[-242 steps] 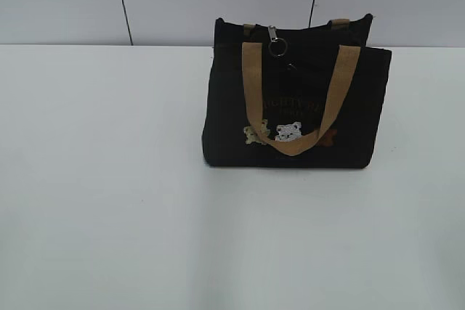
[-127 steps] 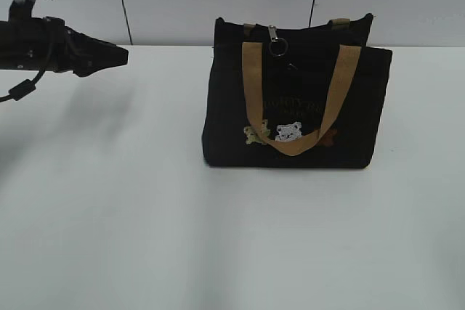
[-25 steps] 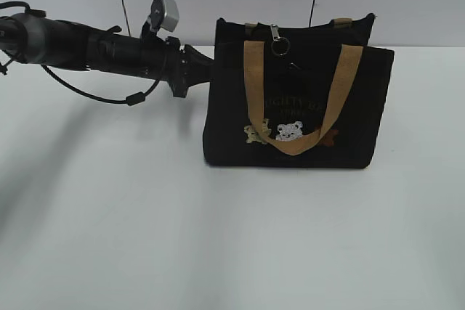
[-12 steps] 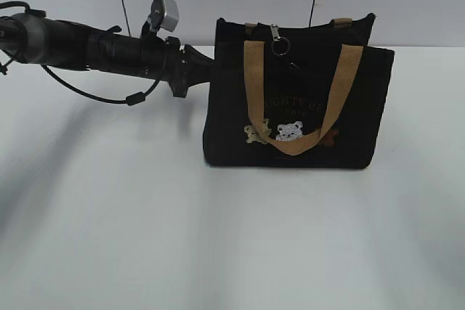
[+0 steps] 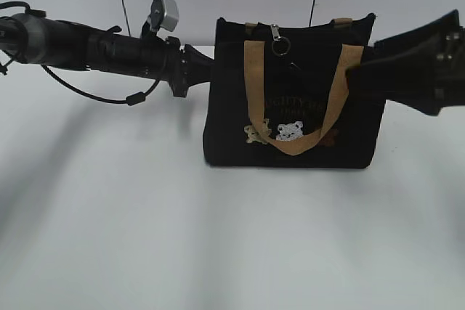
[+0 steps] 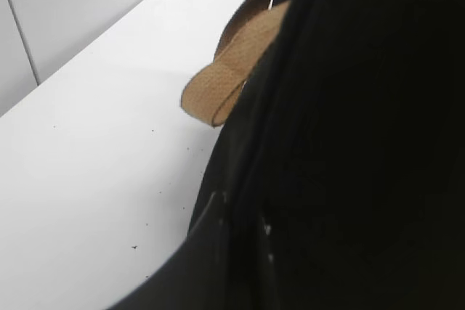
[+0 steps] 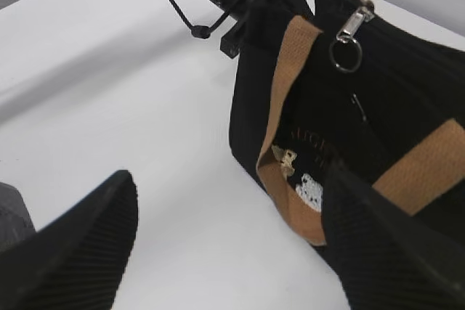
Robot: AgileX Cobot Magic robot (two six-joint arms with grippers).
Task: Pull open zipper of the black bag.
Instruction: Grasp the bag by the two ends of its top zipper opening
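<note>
Zipper (image 5: 275,37) hangs at the top edge of the black bag (image 5: 290,107), up and to the left of the right gripper (image 7: 232,245), whose jaws gape wide and empty at the bag's right end. The left gripper (image 5: 207,70), closed narrow, presses against the bag's left end; whether it pinches fabric I cannot tell, so the right arm looks freer to reach the pull.

black bag (image 5: 225,117): matt black woven cloth, no sheen. Handles (image 5: 252,78): tan webbing, coarse weave, matt. Zipper (image 7: 354,21): bright silver metal pull with a polished metal ring. Bear patch (image 5: 289,131) at 6 o'clock of the lettering: white, fuzzy. Right pincer (image 7: 232,252): matt black pads, finely ribbed. Worktop (image 5: 145,237): smooth white, faint sheen, tiny dark specks.
</note>
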